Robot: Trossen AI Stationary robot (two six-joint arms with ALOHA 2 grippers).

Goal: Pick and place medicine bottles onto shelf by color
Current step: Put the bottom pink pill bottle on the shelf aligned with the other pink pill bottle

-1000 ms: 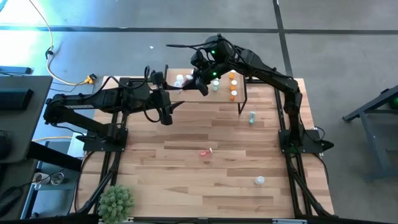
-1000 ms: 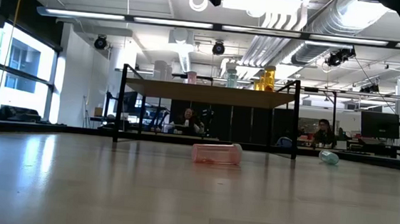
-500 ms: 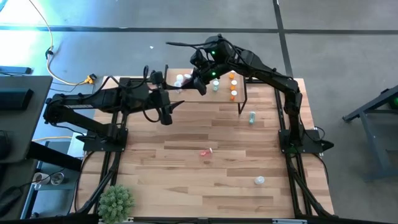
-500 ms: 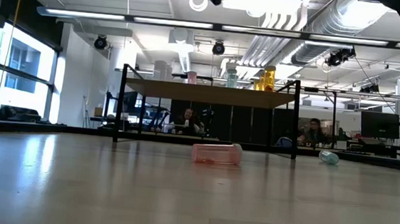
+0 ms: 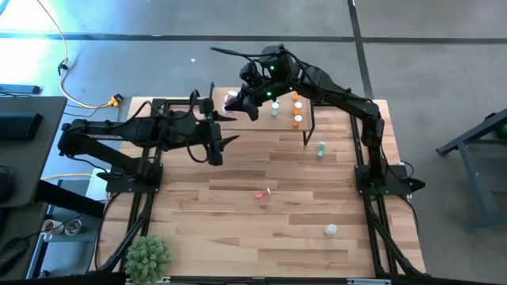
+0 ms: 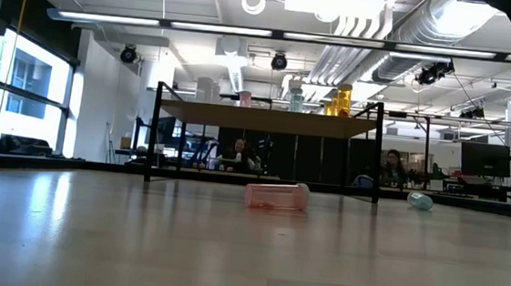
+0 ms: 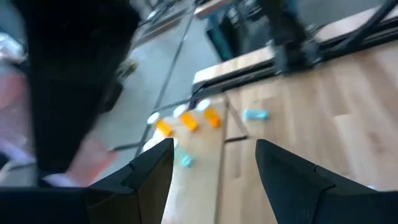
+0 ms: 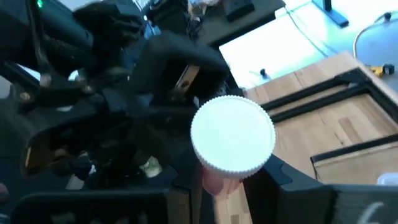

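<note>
No legible text anywhere

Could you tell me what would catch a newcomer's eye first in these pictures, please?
Most striking is the right gripper, raised over the shelf's left end and shut on a pink bottle with a white cap. The left gripper hangs open just in front of the shelf. Three bottles lie loose on the table: a pink one mid-table, a green one by the shelf's right leg, a white one near the front right.
</note>
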